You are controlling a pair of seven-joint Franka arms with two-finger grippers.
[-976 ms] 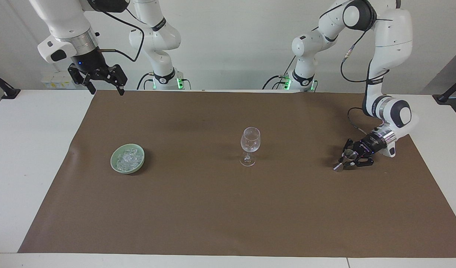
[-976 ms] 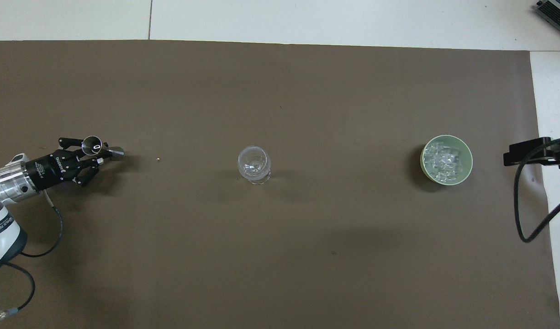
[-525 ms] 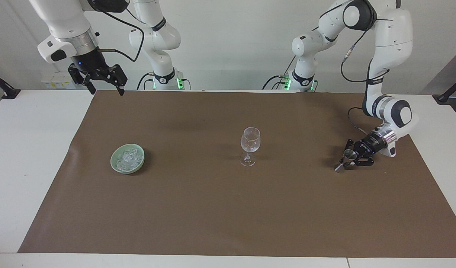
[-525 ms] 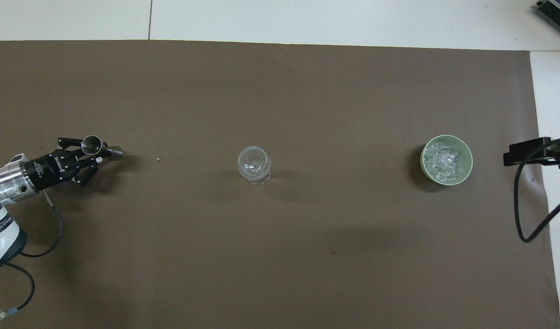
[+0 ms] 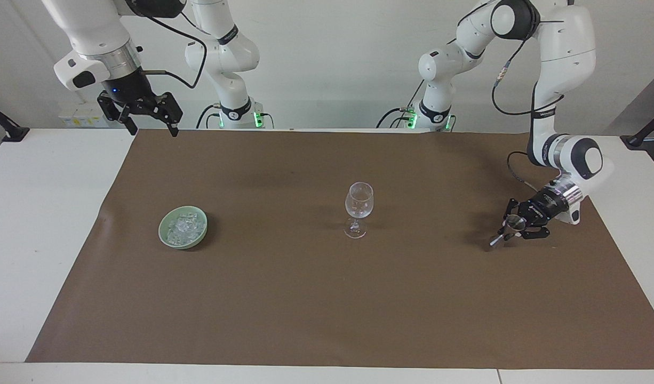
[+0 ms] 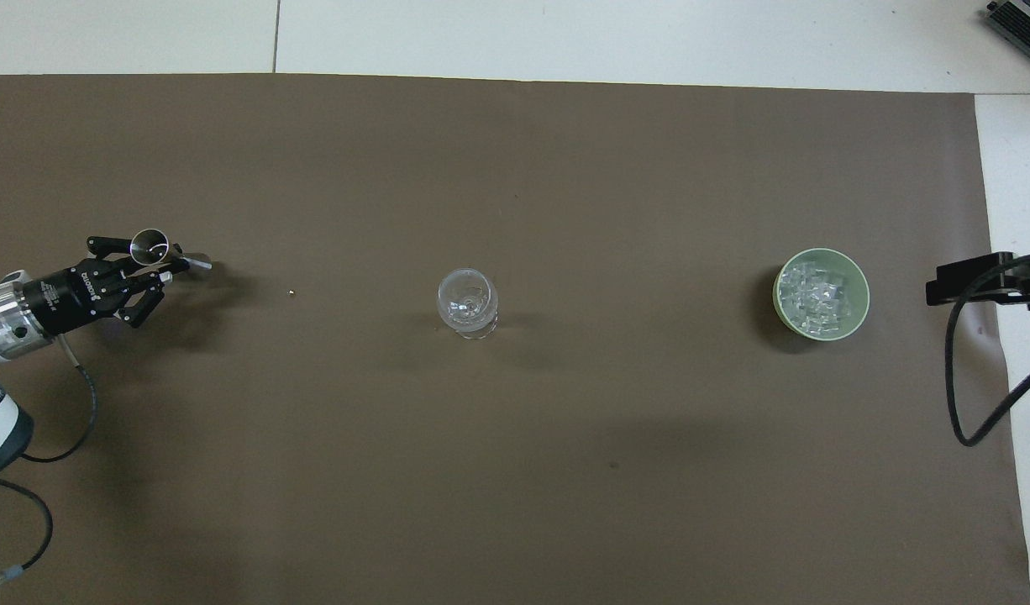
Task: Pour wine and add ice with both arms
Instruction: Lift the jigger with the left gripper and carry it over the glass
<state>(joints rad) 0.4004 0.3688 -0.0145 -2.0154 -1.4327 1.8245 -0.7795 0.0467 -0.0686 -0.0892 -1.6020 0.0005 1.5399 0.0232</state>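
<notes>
— What is different at the left arm's end of the table?

— The left gripper, still clamped on the small metal jigger, now sits further out toward that end of the brown mat, away from the wine glass.

— And the jigger itself?

— It travels with the claw. Its lower cone still points sideways from the grip, while the other cup shows as a round opening from above.

— The arm?

— Its wrist has drawn back with the claw.

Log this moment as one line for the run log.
left gripper: shut on metal jigger, low over mat | right gripper: open, waiting | wine glass: upright | ice: in green bowl
</notes>
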